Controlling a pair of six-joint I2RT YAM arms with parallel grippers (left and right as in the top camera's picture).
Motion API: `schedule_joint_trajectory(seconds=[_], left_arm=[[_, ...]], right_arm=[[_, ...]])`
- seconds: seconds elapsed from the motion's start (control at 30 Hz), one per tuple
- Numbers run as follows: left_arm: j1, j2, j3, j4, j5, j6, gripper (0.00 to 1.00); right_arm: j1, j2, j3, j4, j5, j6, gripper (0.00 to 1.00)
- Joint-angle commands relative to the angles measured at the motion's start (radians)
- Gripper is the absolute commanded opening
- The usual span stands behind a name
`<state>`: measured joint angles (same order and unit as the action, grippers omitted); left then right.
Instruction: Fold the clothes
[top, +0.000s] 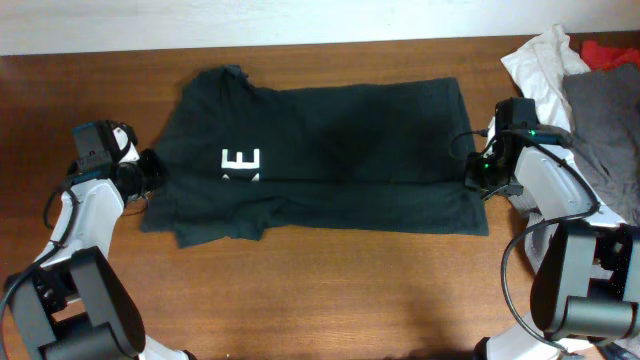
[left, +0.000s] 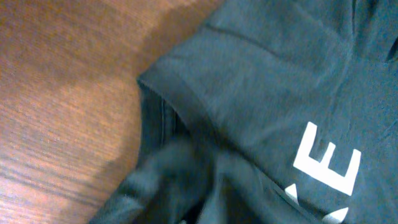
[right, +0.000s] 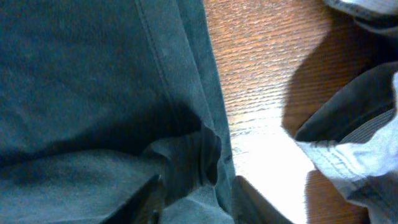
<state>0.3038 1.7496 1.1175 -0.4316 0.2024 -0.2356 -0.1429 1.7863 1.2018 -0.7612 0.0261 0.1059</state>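
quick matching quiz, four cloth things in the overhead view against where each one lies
1 T-shirt
2 white garment
3 grey garment
4 red cloth

A far right edge, midway down
B top right corner
C spread across the middle
D back right, left of the red and grey ones

Pairs: 1-C, 2-D, 3-A, 4-B

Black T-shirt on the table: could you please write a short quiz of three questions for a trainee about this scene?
1. Which white letter shows on the black T-shirt?
2. Where does the grey garment lie in the overhead view? A) far left B) far right C) on top of the T-shirt
3. True or false: the right hand hangs over bare wood, with no cloth between its fingers.
Key: 1 E; 2 B; 3 false, T-shirt cloth is bunched between them.
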Motion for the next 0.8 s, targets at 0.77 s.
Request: schedule_joint_trajectory(seconds=[0.77], left_arm=[[-0.003, 0.006, -0.008, -0.355, 0.179, -0.006, 0.8]], right_arm=[[0.005, 0.005, -0.003, 0.075, -0.056, 0.007, 0.09]])
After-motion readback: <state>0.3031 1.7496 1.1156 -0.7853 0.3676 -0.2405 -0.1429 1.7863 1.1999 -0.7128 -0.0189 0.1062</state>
